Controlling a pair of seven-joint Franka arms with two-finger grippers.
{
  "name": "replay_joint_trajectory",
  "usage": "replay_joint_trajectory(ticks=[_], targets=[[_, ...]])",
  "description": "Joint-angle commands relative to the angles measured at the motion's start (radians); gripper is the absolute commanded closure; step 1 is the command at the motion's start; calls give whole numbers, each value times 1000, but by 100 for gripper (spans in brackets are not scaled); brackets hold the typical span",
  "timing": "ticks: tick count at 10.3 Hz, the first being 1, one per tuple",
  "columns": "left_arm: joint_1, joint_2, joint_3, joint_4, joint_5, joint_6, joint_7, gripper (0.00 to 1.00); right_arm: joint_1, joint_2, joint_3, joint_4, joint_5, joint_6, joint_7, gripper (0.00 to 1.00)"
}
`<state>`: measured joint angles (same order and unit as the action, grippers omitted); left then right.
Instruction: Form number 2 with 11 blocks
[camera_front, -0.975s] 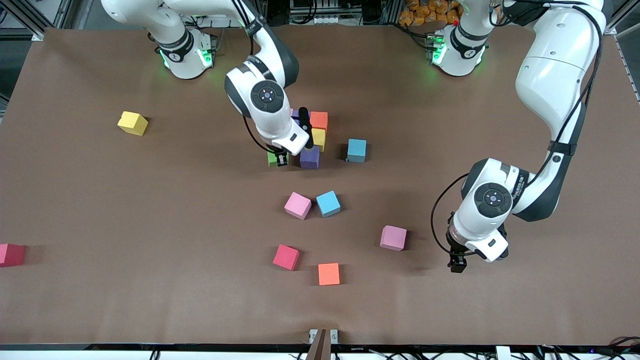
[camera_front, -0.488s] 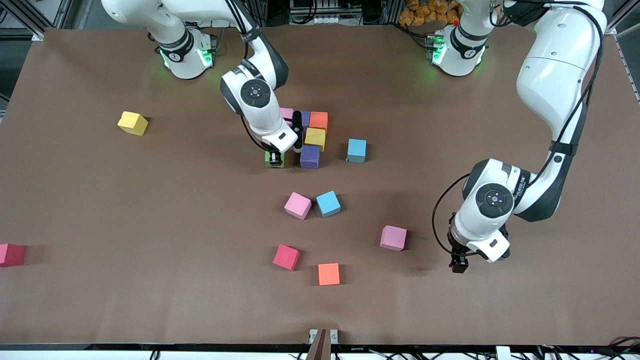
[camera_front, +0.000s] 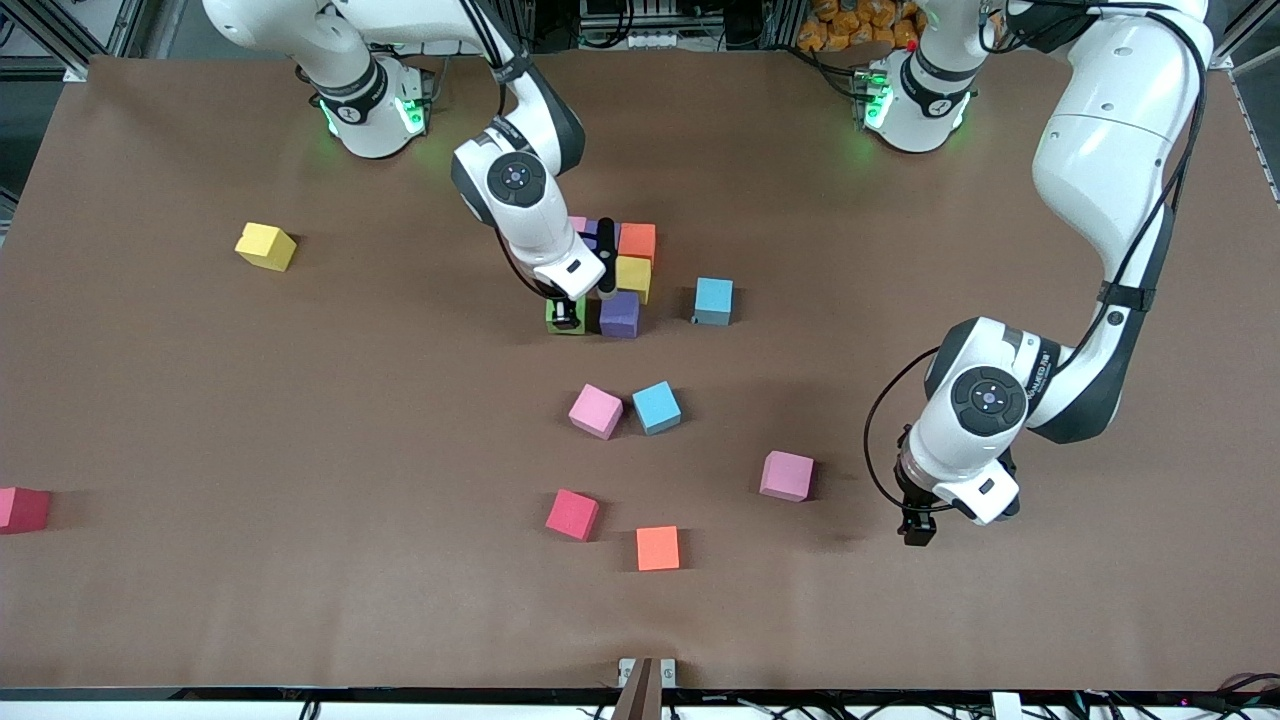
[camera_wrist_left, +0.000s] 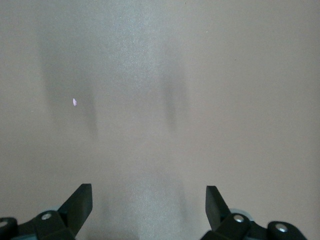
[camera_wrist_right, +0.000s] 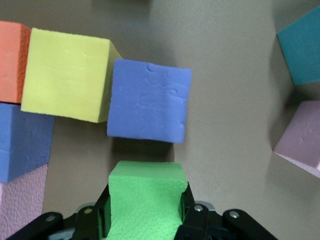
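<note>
Shifted beside the purple block (camera_front: 620, 314), right end effector (camera_front: 566, 318) grips a green block (camera_wrist_right: 145, 202) (matte, pebbled).

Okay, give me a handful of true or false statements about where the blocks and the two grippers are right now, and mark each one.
1. The right gripper is shut on the green block. True.
2. The left gripper holds a pink block. False: it is open and empty, over bare table toward the left arm's end.
3. The green block sits beside a purple block. True.
4. A pink block and a blue block lie side by side, nearer to the front camera than the cluster. True.
5. A yellow block is stacked on a red one. False: it lies alone on the table toward the right arm's end.
</note>
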<state>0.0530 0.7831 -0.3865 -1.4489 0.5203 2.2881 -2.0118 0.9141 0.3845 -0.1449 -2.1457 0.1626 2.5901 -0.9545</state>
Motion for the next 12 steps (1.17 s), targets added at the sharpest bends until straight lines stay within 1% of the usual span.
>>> replay_joint_trajectory(ticks=[1,2,3,4,5,12], targets=[[-2,-13,4,-13,-5,5,-16,0,8,4,14,-13,25,27,5,100],[-2,-13,4,-13,-5,4,-16,0,8,4,15,-11,26,28,5,100],[-2,-11,4,-14,-5,5,-16,0,8,14,15,-10,61,28,3,100],[-2,-11,4,-14,-5,5,-16,0,11,23,15,-10,78,53,3,100],[-2,-10,4,-14,-3,5,-16,0,17,33,21,-10,78,70,3,100],[-5,-8,4,-16,-2,4,-16,0,17,34,30,-6,89,71,5,100]])
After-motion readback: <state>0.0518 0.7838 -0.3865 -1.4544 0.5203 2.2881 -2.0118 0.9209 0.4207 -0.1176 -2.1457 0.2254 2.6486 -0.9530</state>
